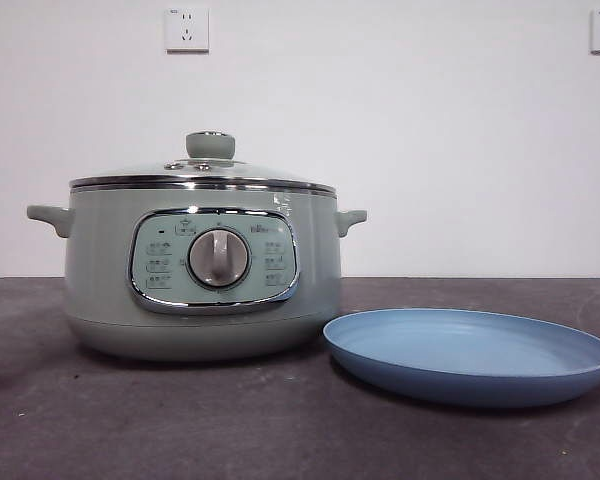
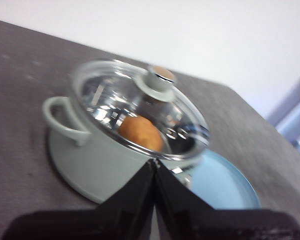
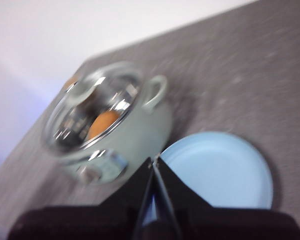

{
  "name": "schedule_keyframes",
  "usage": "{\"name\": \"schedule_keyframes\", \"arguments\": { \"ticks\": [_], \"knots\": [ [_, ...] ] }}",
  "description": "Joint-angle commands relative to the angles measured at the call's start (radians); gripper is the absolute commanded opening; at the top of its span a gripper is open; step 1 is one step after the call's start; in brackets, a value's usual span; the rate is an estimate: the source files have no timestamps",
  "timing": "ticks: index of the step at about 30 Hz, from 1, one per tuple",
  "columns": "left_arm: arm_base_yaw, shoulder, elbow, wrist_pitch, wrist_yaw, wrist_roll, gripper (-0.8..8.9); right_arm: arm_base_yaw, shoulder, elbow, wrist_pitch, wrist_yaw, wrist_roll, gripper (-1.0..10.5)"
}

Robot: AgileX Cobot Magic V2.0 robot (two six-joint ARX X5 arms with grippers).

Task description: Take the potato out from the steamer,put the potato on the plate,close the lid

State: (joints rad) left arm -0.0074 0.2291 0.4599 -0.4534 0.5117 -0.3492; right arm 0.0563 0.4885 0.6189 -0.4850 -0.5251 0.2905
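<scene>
Potato [image 2: 140, 133]: golden-brown, lying inside the steamer under the glass lid; seen through the glass in both wrist views, hidden in the front view.
Lid [image 1: 205, 172]: seated square on the steamer rim, chrome edge level, pale green knob [image 1: 210, 144] upright at centre. Not yet lifted.
Steamer [image 1: 202, 270]: pale green pot on the dark table, control panel and dial [image 1: 218, 258] facing the front camera, one small handle on each side.
Plate [image 1: 468, 352]: light blue, bare, on the table just beside the steamer base; whether the rims touch cannot be told.
Left gripper [image 2: 154, 165]: jaws pressed together, holding nothing. Poised above and short of the steamer; potato and knob lie ahead of its tips, the plate beyond and to one side.
Right gripper [image 3: 154, 161]: jaws pressed together, holding nothing. Poised above the table; steamer and plate both lie ahead of its tips, well apart from them.
Front view: neither arm appears.
Step in hand: judged to be the very start; nothing of the task is done, and the lid bars access to the potato.
Next move, as judged: one gripper must spread its jaws, descend over the knob, close on it and lift the lid clear, keeping it level. The other can then reach in for the potato.
Table [image 1: 180, 420]: dark, matte.
</scene>
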Motion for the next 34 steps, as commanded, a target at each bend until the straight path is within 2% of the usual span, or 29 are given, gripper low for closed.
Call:
{"name": "schedule_keyframes", "arguments": {
  "ticks": [1,5,10,14,19,20,21,23,24,25,26,27,34],
  "knots": [
    [0.002,0.06,0.067,-0.058,0.069,0.133,-0.08,0.015,0.071,0.099,-0.093,-0.078,-0.173,-0.1],
    [0.002,0.147,0.162,-0.168,0.13,0.231,-0.08,0.048,0.167,0.224,-0.245,-0.159,-0.304,-0.1],
    [0.001,0.231,0.264,-0.323,0.182,0.364,-0.08,0.113,0.246,0.335,-0.438,-0.158,-0.423,-0.1],
    [0.001,0.262,0.315,-0.4,0.192,0.426,-0.08,0.169,0.264,0.353,-0.499,-0.153,-0.439,-0.1],
    [0.001,0.263,0.326,-0.402,0.196,0.428,0.11,0.183,0.264,0.353,-0.5,-0.15,-0.438,0.1],
    [0.001,0.263,0.326,-0.404,0.197,0.428,0.73,0.183,0.264,0.353,-0.5,-0.15,-0.438,0.1],
    [0.001,0.263,0.326,-0.406,0.197,0.428,1.81,0.183,0.264,0.353,-0.5,-0.15,-0.438,0.5],
    [0.001,0.263,0.326,-0.408,0.196,0.428,5.4,0.183,0.264,0.353,-0.501,-0.15,-0.433,2.6],
    [0.001,0.263,0.326,-0.406,0.196,0.428,6.65,0.183,0.264,0.353,-0.501,-0.15,-0.42,4.0],
    [0.001,0.263,0.326,-0.404,0.196,0.428,7.07,0.183,0.264,0.353,-0.501,-0.15,-0.414,5.2],
    [0.001,0.263,0.326,-0.401,0.196,0.428,7.06,0.183,0.264,0.353,-0.501,-0.15,-0.412,6.2],
    [0.001,0.263,0.326,-0.397,0.196,0.428,7.05,0.183,0.264,0.353,-0.501,-0.15,-0.411,6.4],
    [0.001,0.264,0.326,-0.314,0.196,0.42,7.05,0.183,0.264,0.353,-0.5,-0.15,-0.411,6.3]
  ]
}}
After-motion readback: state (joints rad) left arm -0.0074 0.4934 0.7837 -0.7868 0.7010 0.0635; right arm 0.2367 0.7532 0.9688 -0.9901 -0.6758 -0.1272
